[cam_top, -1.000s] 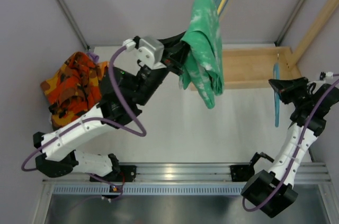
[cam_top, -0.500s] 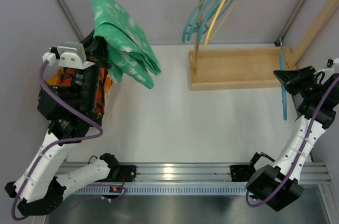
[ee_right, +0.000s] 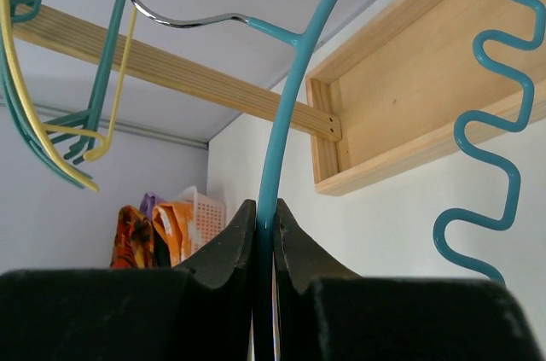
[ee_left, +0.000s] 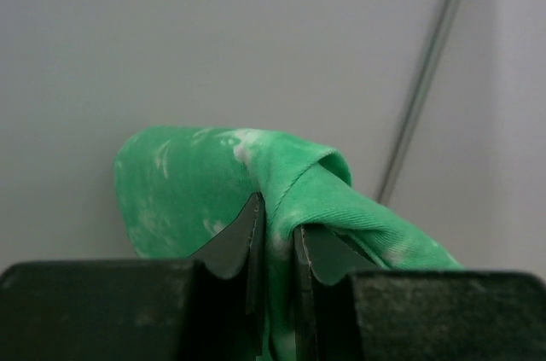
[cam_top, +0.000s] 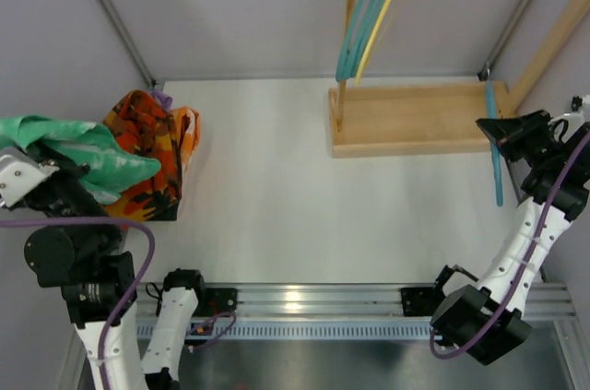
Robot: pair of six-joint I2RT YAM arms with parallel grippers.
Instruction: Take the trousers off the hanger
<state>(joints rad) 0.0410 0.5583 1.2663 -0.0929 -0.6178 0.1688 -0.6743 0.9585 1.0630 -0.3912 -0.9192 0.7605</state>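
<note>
Left arm: it stands folded at the far left of the table (cam_top: 277, 196), with its wrist lifted beside the left wall.
Left gripper (ee_left: 275, 233): the fingers are pressed nearly together and pinch a fold of the green trousers (ee_left: 213, 186).
Right arm: it reaches up along the right side, with its wrist near the right end of the wooden rack base (cam_top: 415, 118).
Right gripper (ee_right: 266, 218): the fingers are clamped tight on the thin wire of a teal hanger (ee_right: 288, 113).
Green trousers: mottled green with pale white patches, bunched into a soft lump. They hang from the left claw at the left edge of the overhead view (cam_top: 78, 158), off the hanger and well apart from the rack.
Orange patterned trousers (cam_top: 152, 146): a crumpled heap of orange, red and brown at the table's back-left corner, just beside the green bundle.
Purple cloth (cam_top: 163, 97): only a small tip shows at the back of the orange heap.
Teal hanger: it carries no cloth. Its steel hook (ee_right: 171, 18) curves upward and a wavy teal bar (ee_right: 486, 148) runs down on the right.
Rack rail: more teal hangers (cam_top: 355, 30) and a yellow hanger (cam_top: 383, 12) hang from the top.
Basket (ee_right: 203, 206): white lattice, seen from the right wrist just behind the orange cloth. I cannot tell whether the cloth lies in it or against it.
</note>
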